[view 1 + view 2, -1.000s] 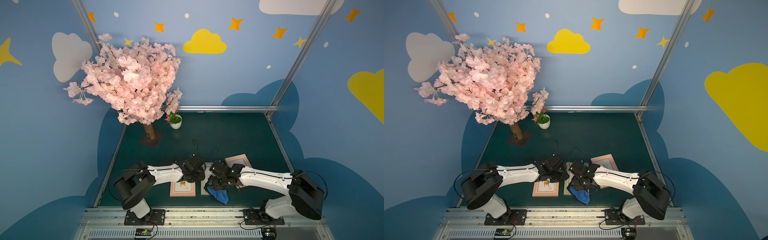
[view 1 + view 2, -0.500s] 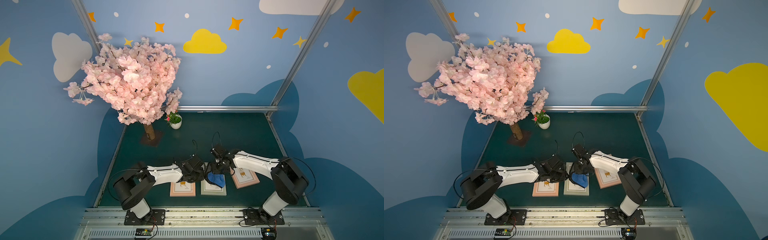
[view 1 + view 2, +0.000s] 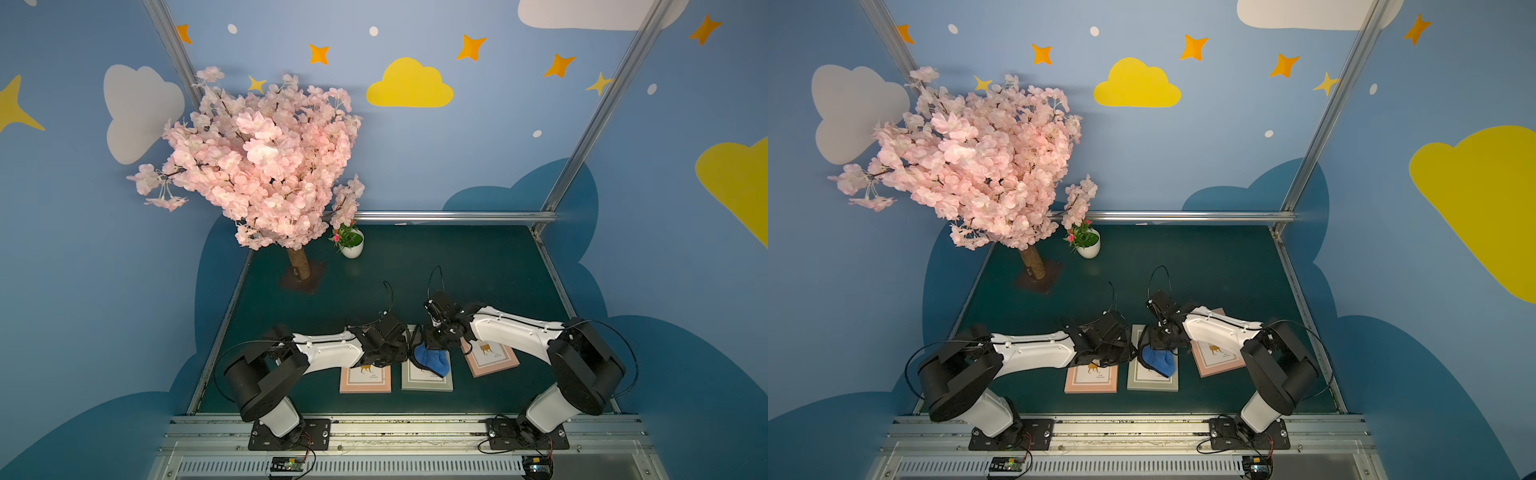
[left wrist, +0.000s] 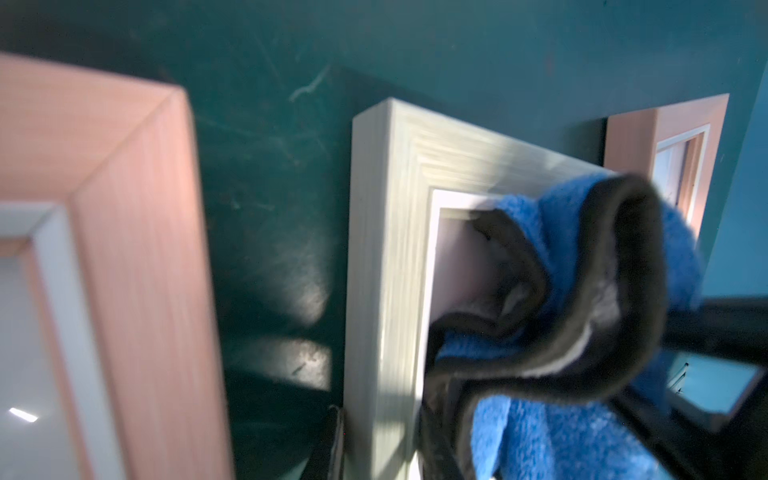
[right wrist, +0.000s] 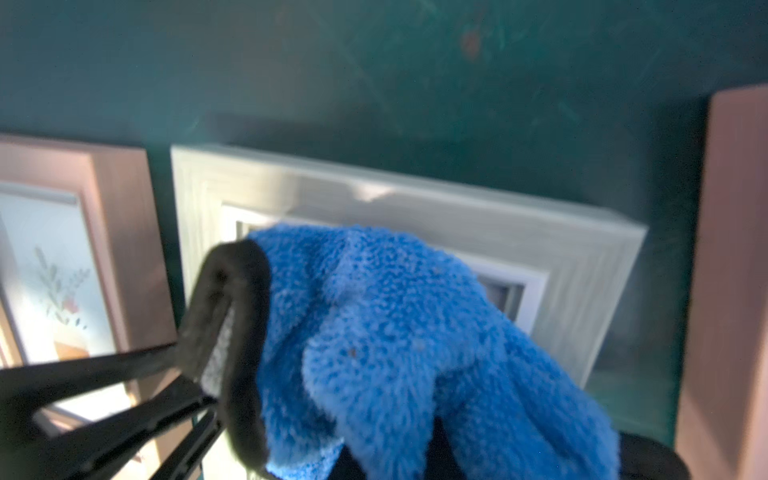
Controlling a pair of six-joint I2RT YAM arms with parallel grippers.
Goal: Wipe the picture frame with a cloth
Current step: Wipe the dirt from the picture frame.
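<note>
- The table (image 3: pixel 478 270) has three frames in a row along its 6 o'clock edge, close to the arm bases.
- The grey frame (image 3: pixel 424 382) lies flat in the middle of the row. A pink frame (image 3: pixel 365 380) lies just beside it at 9 o'clock. A tilted pink frame (image 3: pixel 494 357) lies at its 3 o'clock, a little apart.
- The cloth (image 3: pixel 432 361), blue with a dark hem, is bunched over the grey frame's glass, from the centre toward the 3 o'clock rail. Both top views show it there (image 3: pixel 1158 363).
- The right gripper (image 3: pixel 430 347) comes in from 2 o'clock and is clamped tight on the top of the cloth, its fingertips buried in the plush.
- From the right wrist, the cloth (image 5: pixel 395 332) hides most of the glass.
- The left gripper (image 3: pixel 406 351) reaches in from 9 o'clock and pinches the grey frame's 9 o'clock rail. In the left wrist view one finger (image 4: pixel 332 444) sits outside that rail and the other on the glass side.
- The two grippers nearly meet over the frame's 12 o'clock half.
- A pink tree (image 3: pixel 266 166) stands at the table's 10 o'clock, with a small pot (image 3: pixel 352 247) just beside its trunk.
</note>
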